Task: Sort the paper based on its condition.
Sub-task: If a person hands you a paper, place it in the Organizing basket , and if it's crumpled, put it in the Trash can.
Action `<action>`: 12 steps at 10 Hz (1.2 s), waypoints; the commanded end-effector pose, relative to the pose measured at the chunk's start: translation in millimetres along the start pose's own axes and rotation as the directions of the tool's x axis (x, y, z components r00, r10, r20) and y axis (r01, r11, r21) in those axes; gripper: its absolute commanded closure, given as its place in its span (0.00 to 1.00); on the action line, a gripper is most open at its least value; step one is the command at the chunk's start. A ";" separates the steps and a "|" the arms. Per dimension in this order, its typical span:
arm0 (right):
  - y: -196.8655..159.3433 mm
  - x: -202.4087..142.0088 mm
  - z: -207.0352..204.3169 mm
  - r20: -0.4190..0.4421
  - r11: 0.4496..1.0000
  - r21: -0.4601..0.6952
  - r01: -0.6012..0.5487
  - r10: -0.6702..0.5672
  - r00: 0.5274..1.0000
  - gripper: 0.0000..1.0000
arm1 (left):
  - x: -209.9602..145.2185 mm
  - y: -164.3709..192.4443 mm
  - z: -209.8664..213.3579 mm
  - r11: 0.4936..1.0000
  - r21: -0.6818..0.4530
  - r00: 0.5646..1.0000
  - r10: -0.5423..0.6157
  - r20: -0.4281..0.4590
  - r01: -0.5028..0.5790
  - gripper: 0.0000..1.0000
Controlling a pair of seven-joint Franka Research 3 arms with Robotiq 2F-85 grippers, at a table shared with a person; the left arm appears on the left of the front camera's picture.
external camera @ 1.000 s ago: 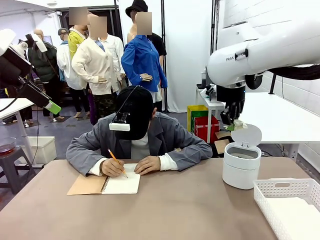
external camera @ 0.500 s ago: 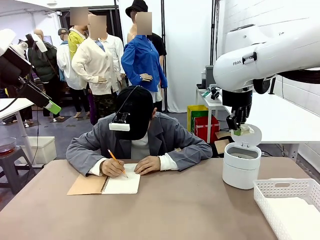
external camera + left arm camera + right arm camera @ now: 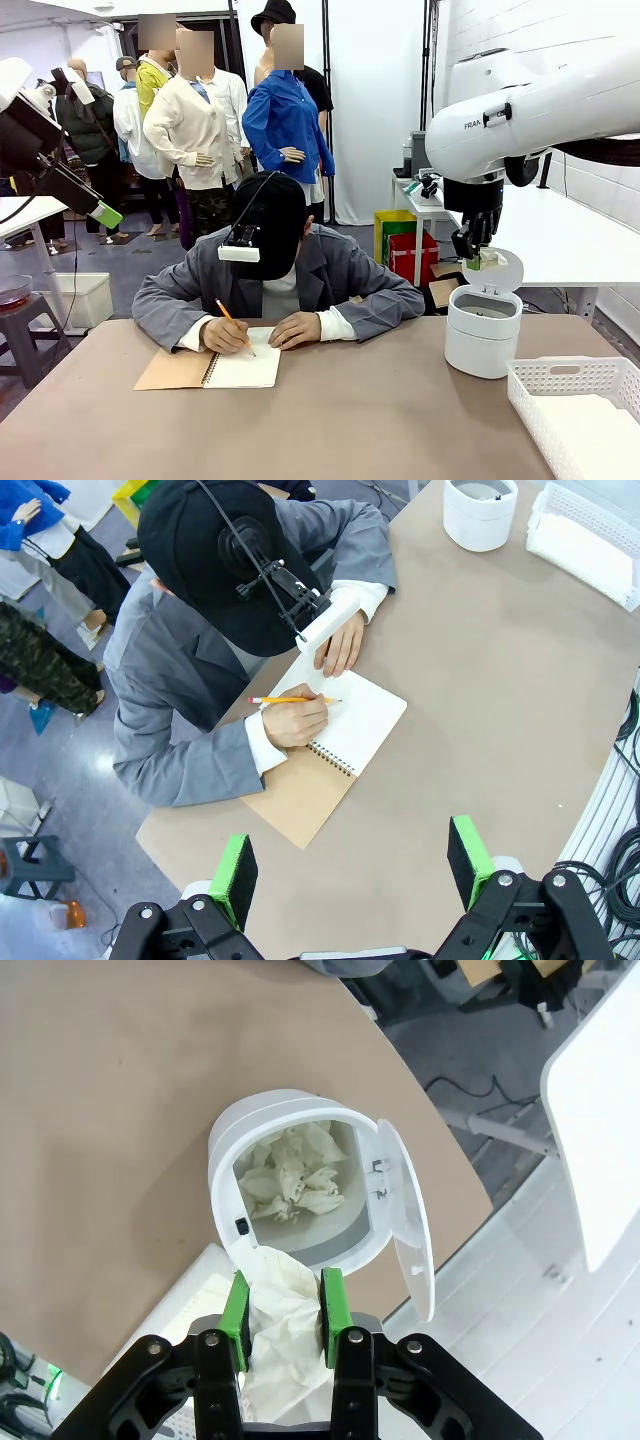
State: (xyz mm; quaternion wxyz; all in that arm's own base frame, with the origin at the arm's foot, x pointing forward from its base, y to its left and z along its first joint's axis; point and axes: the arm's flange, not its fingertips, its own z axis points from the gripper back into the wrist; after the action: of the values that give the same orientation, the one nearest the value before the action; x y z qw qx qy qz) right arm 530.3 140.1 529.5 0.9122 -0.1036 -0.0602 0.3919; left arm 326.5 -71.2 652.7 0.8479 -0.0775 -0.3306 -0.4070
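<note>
My right gripper [image 3: 285,1300] is shut on a crumpled white paper wad [image 3: 278,1360], held just above the open white bin [image 3: 230,1160]. More crumpled paper [image 3: 292,1182] lies inside the bin, and its lid [image 3: 405,1220] is flipped open. In the front view the right gripper [image 3: 470,250] hangs over the bin [image 3: 483,335] at the table's right. Smooth white sheets [image 3: 595,440] lie in the white mesh basket [image 3: 530,385] at the near right. My left gripper [image 3: 352,868] is open, high above the table's left side, with nothing between its fingers.
A person in a grey jacket [image 3: 290,285] sits at the far side, writing with a pencil [image 3: 290,699] in a spiral notebook [image 3: 215,370] with a tan cover. The left arm [image 3: 40,150] is raised at the far left.
The right arm has shifted slightly to the right and down over the bin, still holding the wad. The left arm has not moved.
</note>
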 end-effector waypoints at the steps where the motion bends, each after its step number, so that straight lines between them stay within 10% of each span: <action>1: -2.6 -0.4 -2.3 -0.006 1.000 -0.003 -0.001 0.001 1.000 0.51 | -0.6 0.4 0.4 1.000 -0.002 1.000 0.003 0.003 -0.003 0.00; 4: -2.9 -2.0 -7.2 -0.021 1.000 -0.012 -0.004 0.004 1.000 0.01 | -0.6 0.4 0.4 1.000 -0.002 1.000 0.003 0.003 -0.003 0.00; 12: 4.0 -8.4 -0.7 0.002 1.000 -0.003 0.000 0.000 1.000 0.00 | -0.6 0.4 0.4 1.000 -0.002 1.000 0.003 0.003 -0.003 0.00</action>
State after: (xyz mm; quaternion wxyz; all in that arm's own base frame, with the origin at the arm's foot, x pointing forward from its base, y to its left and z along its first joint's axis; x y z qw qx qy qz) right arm 530.2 138.2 529.3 0.9104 -0.1106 -0.0581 0.3945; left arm 326.5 -71.2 652.7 0.8479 -0.0775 -0.3306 -0.4070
